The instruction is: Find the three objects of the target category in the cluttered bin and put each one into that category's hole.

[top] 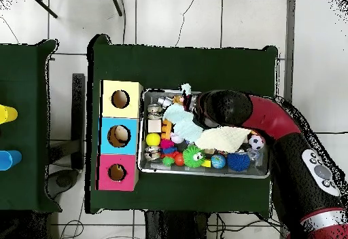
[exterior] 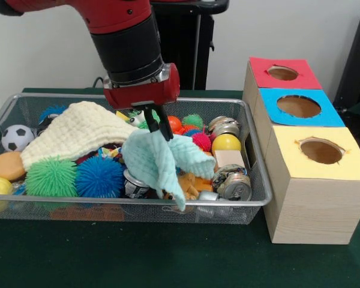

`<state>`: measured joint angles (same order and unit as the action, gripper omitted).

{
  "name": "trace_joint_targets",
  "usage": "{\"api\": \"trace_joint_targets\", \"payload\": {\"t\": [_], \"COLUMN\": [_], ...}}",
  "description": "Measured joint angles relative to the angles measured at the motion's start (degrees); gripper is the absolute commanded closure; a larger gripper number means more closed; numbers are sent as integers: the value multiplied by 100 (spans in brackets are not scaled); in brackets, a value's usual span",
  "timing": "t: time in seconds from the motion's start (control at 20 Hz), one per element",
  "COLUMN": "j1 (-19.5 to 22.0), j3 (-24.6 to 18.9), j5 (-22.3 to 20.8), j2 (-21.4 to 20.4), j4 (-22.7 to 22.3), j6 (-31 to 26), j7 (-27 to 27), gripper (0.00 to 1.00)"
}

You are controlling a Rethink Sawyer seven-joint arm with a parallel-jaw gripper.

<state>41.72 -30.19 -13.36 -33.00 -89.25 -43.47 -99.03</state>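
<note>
The black 2-finger gripper point(exterior: 159, 128) pinches the limp pale-blue waffle-knit cloth point(exterior: 159, 162) at its top; light and floppy, it drapes into the wire-mesh bin point(exterior: 252, 201).

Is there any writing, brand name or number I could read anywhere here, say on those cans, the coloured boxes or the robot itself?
No text can be read in either view.
Crushed cans in the wire bin: printed patterns show, too blurred to read.
Red, blue and yellow box tops: holes only, no labels.
Robot arm: round grey markings, no legible letters.
</note>
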Motion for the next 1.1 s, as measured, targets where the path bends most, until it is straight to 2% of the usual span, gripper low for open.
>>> {"api": "trace_joint_targets", "payload": {"t": [0.25,0.65,0.8,1.05,1.1], "j1": [160,365,524,738,783], "j3": [-178,-440,-584,-720,-757], "j5": [-81,-285,-287,-188,-82], "j2": [106,139,-85,-924,-1275], "j4": [198,244,62,-404,-541], "j6": [-484,-538,-538,-772,-973], "j7": [1,1,1,1,1], "gripper": [100,100,100,100,100]}}
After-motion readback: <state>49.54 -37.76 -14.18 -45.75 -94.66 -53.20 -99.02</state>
